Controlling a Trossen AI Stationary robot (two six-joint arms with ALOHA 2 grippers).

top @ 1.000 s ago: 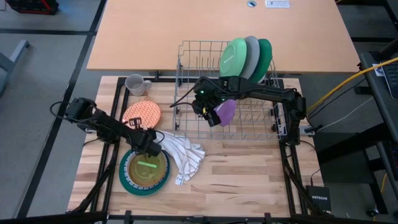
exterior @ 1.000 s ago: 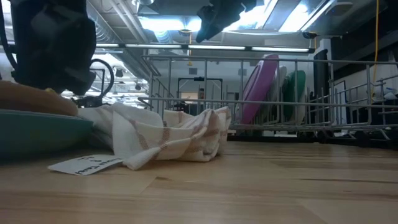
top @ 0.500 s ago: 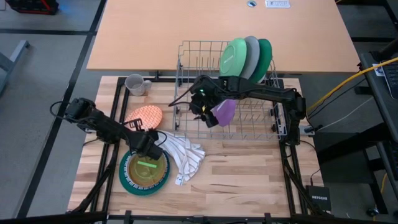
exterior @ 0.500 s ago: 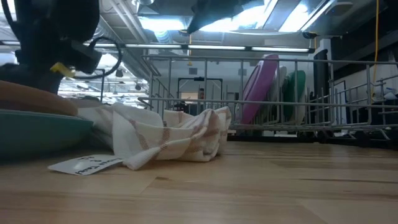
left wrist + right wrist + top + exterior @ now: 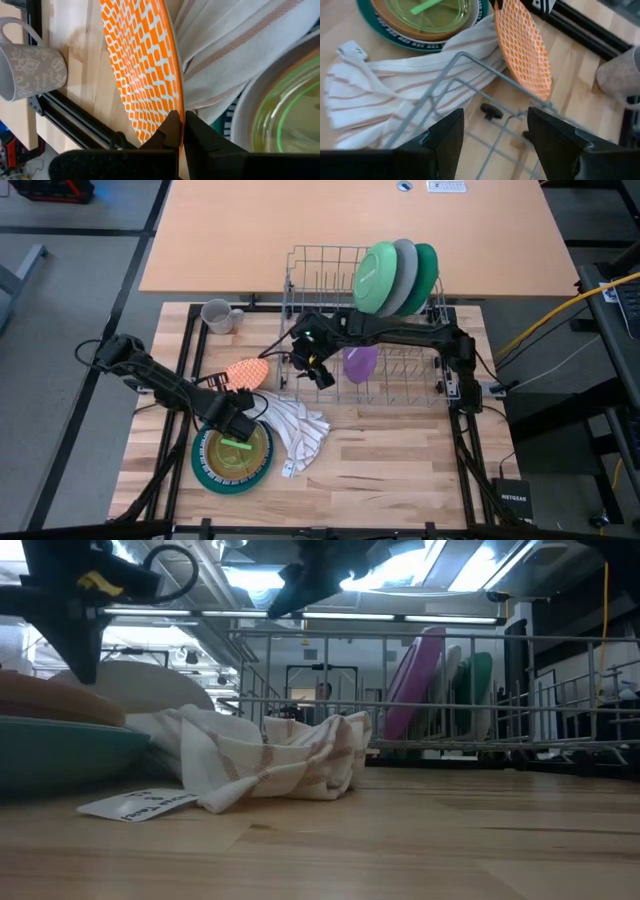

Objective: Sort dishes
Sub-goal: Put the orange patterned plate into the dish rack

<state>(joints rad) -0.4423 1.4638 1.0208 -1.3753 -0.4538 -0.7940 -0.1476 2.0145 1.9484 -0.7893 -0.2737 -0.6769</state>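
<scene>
Near left, on the table: teal plate [image 5: 200, 470] carrying a brown bowl [image 5: 258, 458] with a clear green dish [image 5: 233, 452] and a green stick inside it. Stack is flat and settled.

Just right of the stack: striped white cloth [image 5: 295, 428], crumpled, one edge touching the teal plate, a paper tag on its near corner.

Above the stack's far rim: left gripper [image 5: 243, 401], fingers pinched tight on the near rim of the orange-patterned plate [image 5: 246, 371]. The plate is tilted up on edge, clear of the table, between the cloth and the mug.

Far left of the table: grey mug [image 5: 217, 316], resting there, handle to the right.

Centre to right: grey wire rack [image 5: 300, 260]. The right gripper [image 5: 316, 370] hangs over its left near corner, fingers about half spread and holding nothing, facing the orange-patterned plate.

Inside the rack: purple plate [image 5: 360, 363] standing in the tines; at the far right corner, green plate [image 5: 375, 277], grey plate [image 5: 404, 272] and a second teal plate [image 5: 426, 272] leaning together, upright.

Risks, as judged:
- Orange-patterned plate is held by a thin rim pinch only; a swing or a knock against the rack wire could twist it out.
- If a handover is intended, a release before the right fingers have closed would drop it onto the cloth or the bowl stack.
- The two arms are close; a misjudged approach could bump the plate or rack.
</scene>
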